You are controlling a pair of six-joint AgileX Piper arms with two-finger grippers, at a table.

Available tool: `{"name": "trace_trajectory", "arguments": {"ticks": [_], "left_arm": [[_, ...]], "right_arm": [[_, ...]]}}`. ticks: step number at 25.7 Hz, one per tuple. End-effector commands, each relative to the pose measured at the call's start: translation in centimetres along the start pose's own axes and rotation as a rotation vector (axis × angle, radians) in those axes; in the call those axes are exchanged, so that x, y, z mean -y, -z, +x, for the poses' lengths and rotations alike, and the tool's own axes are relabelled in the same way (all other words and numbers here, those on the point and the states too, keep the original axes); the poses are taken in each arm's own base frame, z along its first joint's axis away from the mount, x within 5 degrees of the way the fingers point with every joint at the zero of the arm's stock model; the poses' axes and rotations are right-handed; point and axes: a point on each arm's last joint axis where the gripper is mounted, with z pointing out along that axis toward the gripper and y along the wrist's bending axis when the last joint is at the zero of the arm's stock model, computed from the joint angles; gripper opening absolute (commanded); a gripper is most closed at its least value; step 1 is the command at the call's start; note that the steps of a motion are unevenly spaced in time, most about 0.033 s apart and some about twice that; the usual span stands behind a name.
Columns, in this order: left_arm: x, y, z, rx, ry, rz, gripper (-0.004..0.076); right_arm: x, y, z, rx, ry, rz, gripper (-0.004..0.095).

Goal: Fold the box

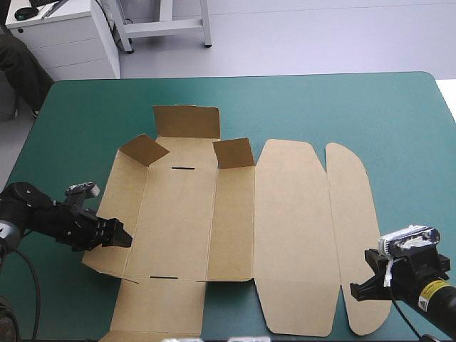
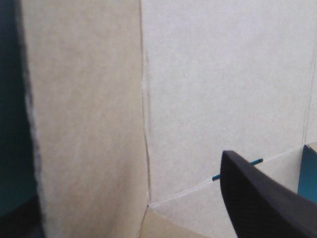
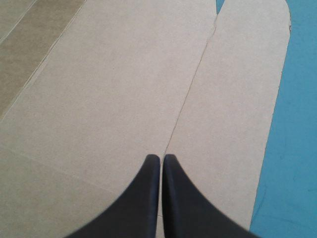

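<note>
Box [image 1: 235,235] lies mostly flat on the teal-green cover [image 1: 399,121], far flaps up.
Left gripper [image 1: 121,239] jaws spread at the left side panel; right gripper [image 3: 161,157] clenched, empty, above the lid crease.

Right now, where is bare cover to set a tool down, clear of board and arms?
Free: the teal-green table cover along the far edge beyond the flat brown cardboard box, and the far right corner beside its rounded end flap. Crowded: the near edge, around the left gripper and right gripper.
</note>
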Motion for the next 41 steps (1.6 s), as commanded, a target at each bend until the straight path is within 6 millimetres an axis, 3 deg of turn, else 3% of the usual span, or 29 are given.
{"name": "trace_trajectory", "arguments": {"ticks": [1,5,8,14,24,29,34,38,41], "left_arm": [[2.0,0.3,0.4,-0.049,-0.044,0.082,0.0493],[2.1,0.3,0.4,-0.043,-0.038,0.076,0.0456],[2.0,0.3,0.2,-0.031,-0.033,0.068,0.0363],[1.7,0.3,0.3,-0.033,-0.053,0.036,-0.0008],[1.5,0.4,0.0,-0.007,0.032,0.005,-0.0010],[2.8,1.5,-1.8,-0.045,-0.026,-0.172,-0.0010],[8.0,2.8,-6.5,-0.062,-0.308,-0.443,-0.0010],[11.9,1.5,-9.8,-0.061,-0.595,-0.687,-0.0010],[14.0,0.2,-11.1,-0.058,-0.786,-0.857,-0.0010]], "right_arm": [[-0.1,0.4,-1.1,0.073,0.006,-0.003,-0.0001],[-0.1,0.4,-1.1,0.070,0.005,-0.004,-0.0001],[-0.1,0.4,-1.0,0.062,0.005,-0.002,-0.0001],[0.0,0.4,-1.0,0.057,0.005,-0.001,-0.0001],[0.0,0.4,-1.0,0.054,0.005,0.000,-0.0001],[0.0,0.4,-0.8,0.040,0.005,0.003,-0.0001],[0.0,0.4,-0.8,0.038,-0.014,0.003,-0.0001],[-0.2,0.4,-0.7,0.030,-0.036,-0.019,-0.0001],[-0.3,0.4,-0.7,0.028,-0.043,-0.028,-0.0001]]}}
